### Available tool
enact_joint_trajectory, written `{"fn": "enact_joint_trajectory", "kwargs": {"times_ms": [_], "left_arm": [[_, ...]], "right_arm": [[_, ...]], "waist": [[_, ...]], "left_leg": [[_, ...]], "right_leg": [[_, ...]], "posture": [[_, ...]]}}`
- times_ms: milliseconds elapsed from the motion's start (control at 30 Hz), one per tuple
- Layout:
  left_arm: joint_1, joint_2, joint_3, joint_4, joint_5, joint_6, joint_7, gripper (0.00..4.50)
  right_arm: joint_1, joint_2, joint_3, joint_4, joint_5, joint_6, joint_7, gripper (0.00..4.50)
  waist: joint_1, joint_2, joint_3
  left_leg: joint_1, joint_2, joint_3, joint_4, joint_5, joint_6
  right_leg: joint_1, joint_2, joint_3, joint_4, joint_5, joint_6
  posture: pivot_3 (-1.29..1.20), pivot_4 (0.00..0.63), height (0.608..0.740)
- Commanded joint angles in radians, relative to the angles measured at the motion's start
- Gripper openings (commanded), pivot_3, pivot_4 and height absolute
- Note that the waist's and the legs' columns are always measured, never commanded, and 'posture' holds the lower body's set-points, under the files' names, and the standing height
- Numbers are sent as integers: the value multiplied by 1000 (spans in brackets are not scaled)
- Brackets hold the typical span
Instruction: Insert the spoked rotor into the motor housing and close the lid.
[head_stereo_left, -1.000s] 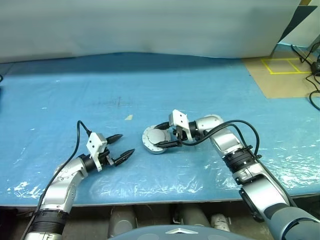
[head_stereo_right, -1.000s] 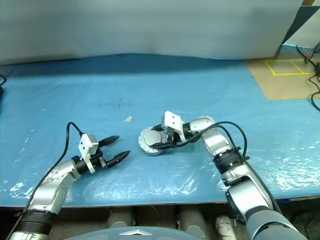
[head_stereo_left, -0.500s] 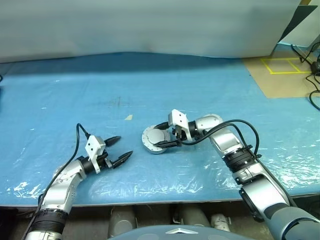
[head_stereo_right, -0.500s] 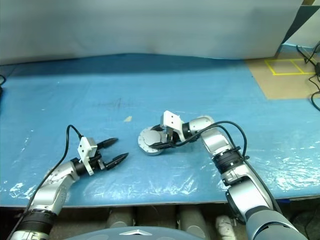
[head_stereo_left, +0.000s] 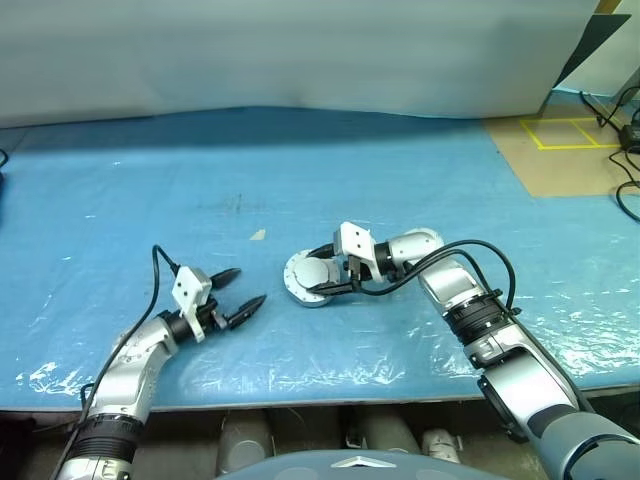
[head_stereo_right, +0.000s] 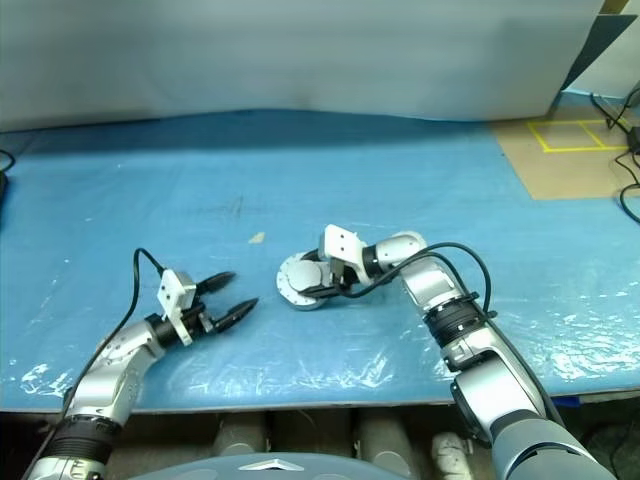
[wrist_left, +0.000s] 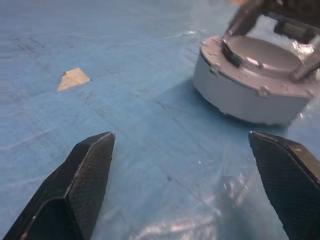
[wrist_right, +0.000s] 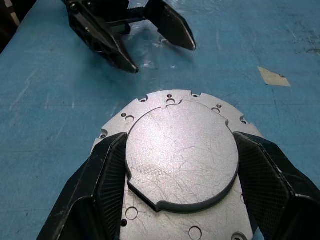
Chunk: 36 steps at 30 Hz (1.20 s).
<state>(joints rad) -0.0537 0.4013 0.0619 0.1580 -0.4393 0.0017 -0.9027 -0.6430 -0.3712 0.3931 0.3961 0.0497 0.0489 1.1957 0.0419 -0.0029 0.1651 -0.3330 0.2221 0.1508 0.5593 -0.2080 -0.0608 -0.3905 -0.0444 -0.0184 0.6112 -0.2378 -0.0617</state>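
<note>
Motor housing (head_stereo_left: 312, 279) sits mid-table on the blue plastic sheet (head_stereo_left: 200, 180), lid (wrist_right: 181, 154) down flat on top, plain silver side up; looks closed already. Right gripper (head_stereo_left: 338, 272) is on it, fingers (wrist_right: 107, 175) straddling the lid's raised round disc from either side, touching its edge. Left gripper (head_stereo_left: 237, 291) hangs to the left and a bit nearer, fingers spread wide and empty, tips aimed right at the housing with a clear gap. Round, so no long axis. Right arm is the nearer one.

Scratched matt metal lid (wrist_right: 182, 150), glossy plastic sheet (head_stereo_left: 330, 360)
</note>
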Motion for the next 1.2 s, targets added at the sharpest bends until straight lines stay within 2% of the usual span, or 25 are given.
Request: {"fn": "enact_joint_trajectory", "kwargs": {"times_ms": [33, 367, 500, 767, 1200], "left_arm": [[-53, 6, 33, -105, -103, 104, -15, 3559], [-120, 21, -43, -128, -73, 196, -74, 62], [-145, 10, -79, -120, -46, 206, -70, 21], [-140, 21, -142, -111, 42, 202, -61, 21], [-117, 8, -166, -75, 110, 144, -54, 21]], "right_arm": [[37, -22, 56, 129, -105, 9, -40, 2960], [39, -16, 52, 168, -110, -33, -67, 2960], [45, -21, 50, 169, -108, -42, -74, 2960], [51, -26, 46, 153, -104, -40, -78, 2960], [36, -30, 47, 137, -100, -20, -69, 2960]], "waist": [[0, 0, 0], [-1, 2, -5], [-1, 2, -5], [-1, 2, -5], [-1, 3, -6]], "left_leg": [[0, 0, 0, 0, 0, 0], [0, -1, 0, 0, 0, 0], [0, -1, 0, 0, 0, 0], [0, -1, 0, -2, 0, 0], [1, -3, 0, -8, 0, 0]], "right_leg": [[0, 0, 0, 0, 0, 0], [0, 0, 0, -1, 0, 0], [1, 0, 0, -1, -3, 5], [1, 0, 0, -2, -3, 5], [0, -3, 0, -4, -3, 6]], "posture": [[0, 150, 740], [0, 150, 740], [0, 150, 740], [0, 150, 740], [0, 150, 740]]}}
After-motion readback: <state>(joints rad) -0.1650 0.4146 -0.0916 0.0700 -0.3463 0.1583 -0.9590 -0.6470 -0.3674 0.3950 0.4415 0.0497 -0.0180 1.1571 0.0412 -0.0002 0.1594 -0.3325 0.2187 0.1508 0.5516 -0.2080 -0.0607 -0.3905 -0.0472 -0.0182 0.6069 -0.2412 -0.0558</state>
